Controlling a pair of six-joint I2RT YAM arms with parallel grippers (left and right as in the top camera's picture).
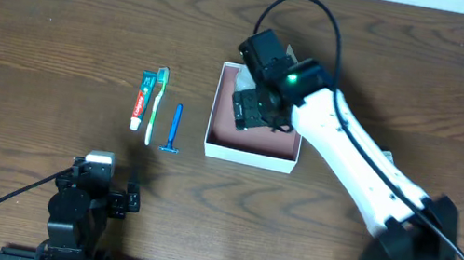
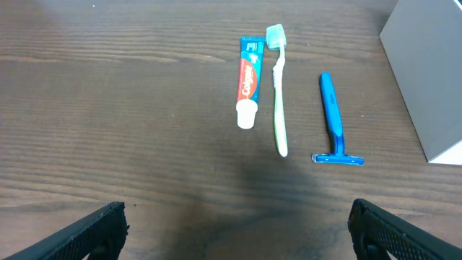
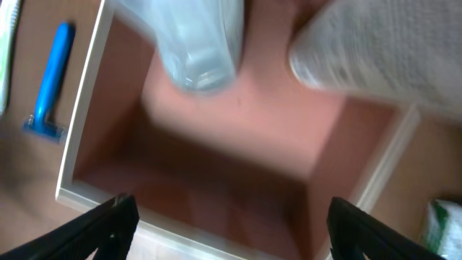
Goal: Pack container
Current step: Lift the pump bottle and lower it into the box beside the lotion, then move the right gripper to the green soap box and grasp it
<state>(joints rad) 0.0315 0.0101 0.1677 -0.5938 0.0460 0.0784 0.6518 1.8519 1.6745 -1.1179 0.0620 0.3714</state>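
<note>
The container (image 1: 246,156) sits mid-table, nearer the far edge. The right gripper (image 3: 231,217) is over its inside, jaws wide apart and empty. The left gripper (image 2: 238,224) is by the near edge, jaws also apart; toothpaste (image 2: 247,83), toothbrush (image 2: 278,94) and razor (image 2: 332,115) lie side by side on the container's left-edge side.

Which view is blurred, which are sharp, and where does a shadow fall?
Right wrist: blurred, the whole container smeared. Left wrist: sharp, the razor crisp, with a soft shadow on the table toward the bottom edge. Overhead: sharp and evenly lit.
</note>
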